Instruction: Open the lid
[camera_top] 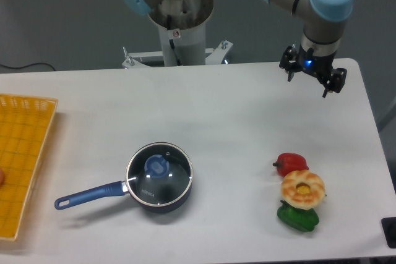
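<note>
At the far left edge of the white table (204,100) we saw a yellow woven tray (25,153), cut off by the frame. Next, toward the front, a dark blue saucepan (162,198) stood with its long handle (90,195) pointing left and slightly forward. The lid (175,168) sat closed on the saucepan, its clear glass ringed by a silver rim and its blue knob (157,166) in the middle. Further right, near the front edge, we found a red pepper (291,162), a round tan-and-yellow toy food (302,188) and a green pepper (297,217) lined up front to back and touching. Above the table's back right corner hung the gripper (312,76), well apart from the lid, holding nothing. Its dark fingers looked spread apart, though they were small and we could not tell how wide.
</note>
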